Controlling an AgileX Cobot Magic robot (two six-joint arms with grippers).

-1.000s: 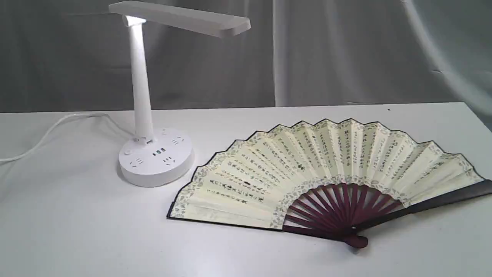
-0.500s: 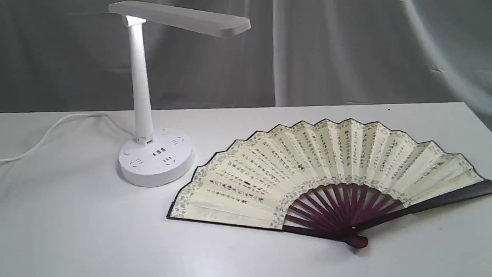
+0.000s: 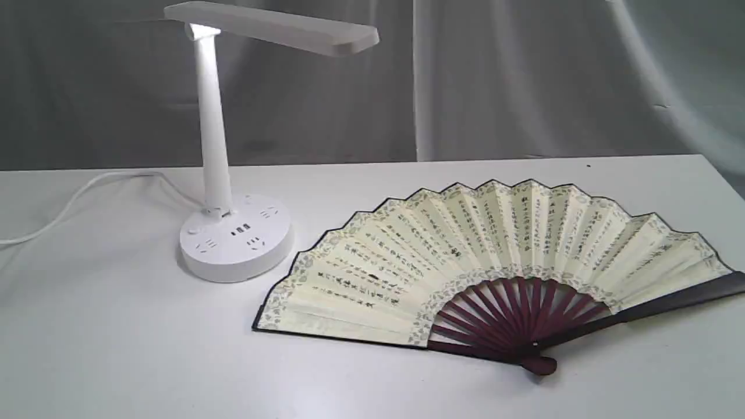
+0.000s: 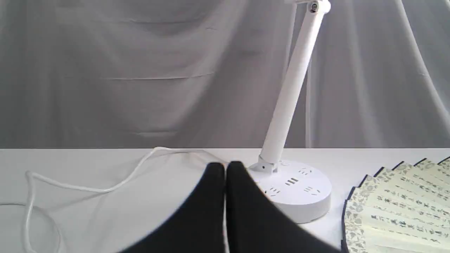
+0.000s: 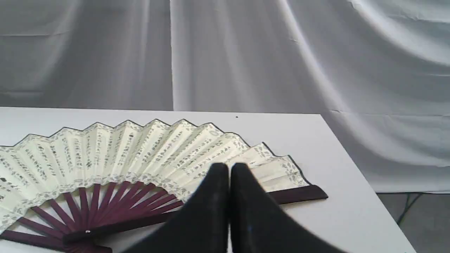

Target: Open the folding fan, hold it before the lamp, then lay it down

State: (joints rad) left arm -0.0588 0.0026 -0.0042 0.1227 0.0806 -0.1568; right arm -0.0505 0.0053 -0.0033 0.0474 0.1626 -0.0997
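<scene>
The folding fan (image 3: 489,262) lies spread open and flat on the white table (image 3: 116,349), cream leaf up, maroon ribs meeting at the pivot near the front. To its left stands the white lamp (image 3: 214,145), lit, its round base (image 3: 236,237) close to the fan's left edge. Neither arm shows in the exterior view. My left gripper (image 4: 225,168) is shut and empty, back from the lamp (image 4: 293,80) and the fan's (image 4: 397,203) edge. My right gripper (image 5: 229,168) is shut and empty, held back from the fan (image 5: 133,154) near its right guard.
The lamp's white cord (image 3: 81,198) trails left across the table; it loops on the table (image 4: 84,186) in the left wrist view. Grey curtain (image 3: 524,75) hangs behind. The table's right edge (image 5: 362,175) drops off beside the fan.
</scene>
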